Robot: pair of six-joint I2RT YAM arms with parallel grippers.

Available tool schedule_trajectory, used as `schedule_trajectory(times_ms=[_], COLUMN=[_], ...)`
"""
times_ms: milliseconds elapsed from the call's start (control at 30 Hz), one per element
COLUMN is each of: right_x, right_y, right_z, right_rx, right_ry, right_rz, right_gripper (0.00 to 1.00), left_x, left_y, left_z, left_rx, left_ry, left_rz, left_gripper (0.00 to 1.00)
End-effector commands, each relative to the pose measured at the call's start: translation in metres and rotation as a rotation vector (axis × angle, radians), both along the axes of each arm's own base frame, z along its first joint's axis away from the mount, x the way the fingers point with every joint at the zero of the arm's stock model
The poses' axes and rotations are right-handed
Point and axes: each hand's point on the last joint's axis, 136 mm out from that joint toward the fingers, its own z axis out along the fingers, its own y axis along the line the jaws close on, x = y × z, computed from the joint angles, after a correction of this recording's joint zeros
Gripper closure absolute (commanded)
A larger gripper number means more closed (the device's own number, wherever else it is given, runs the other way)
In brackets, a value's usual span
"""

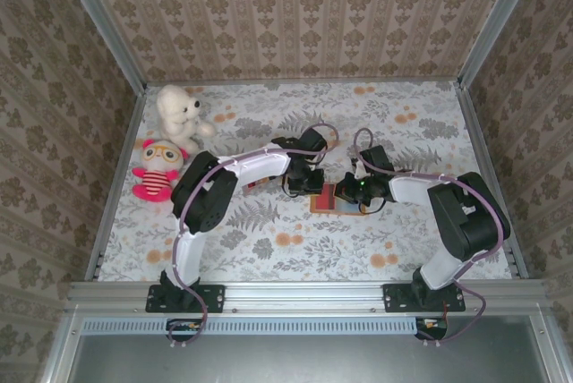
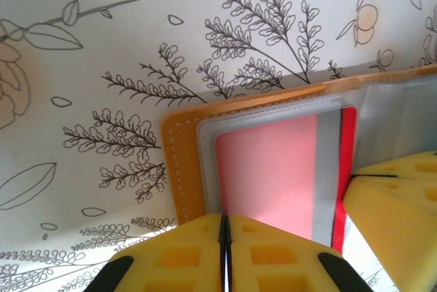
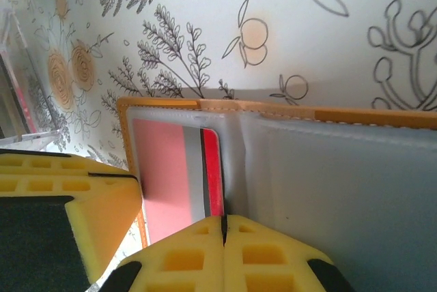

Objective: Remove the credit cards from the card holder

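Holder (image 1: 322, 204) lies open mid-surface (image 1: 269, 244) in the top view, with the left tool (image 1: 304, 184) and right tool (image 1: 356, 191) over it. Left wrist: the left tool (image 2: 224, 251) is slightly open at the holder's corner, beside a sleeved red card (image 2: 266, 169). Right wrist: the right tool (image 3: 223, 251) is pressed together at that card's edge, though I cannot tell if it nips it. The card looks thin, stiff and slick, so it is best pinched by its exposed edge.

Card holder (image 2: 179, 169) tan-orange, credit card (image 2: 266, 169) red, table (image 2: 102, 67) floral.
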Motion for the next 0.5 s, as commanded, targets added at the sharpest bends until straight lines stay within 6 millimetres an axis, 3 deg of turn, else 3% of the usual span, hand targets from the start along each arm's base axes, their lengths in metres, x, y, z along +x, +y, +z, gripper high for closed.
schedule_trajectory(times_ms=[0,333,467], right_x=[-0.004,-0.004,-0.006], right_y=[0.005,-0.001,-0.009], right_z=[-0.001,0.010,0.013], right_rx=[0.030,-0.004,-0.052], right_ry=[0.009,-0.024,-0.030], right_rz=[0.003,-0.004,-0.009], right_gripper=[1.00,1.00,1.00], left_x=[0.005,-0.008,-0.008], left_y=[0.006,0.010,0.011], left_z=[0.019,-0.009,-0.006], left_rx=[-0.003,0.020,0.010], left_ry=[-0.038,0.045,0.040], left_rz=[-0.008,-0.012,-0.007], left_gripper=[0.88,0.89,0.89])
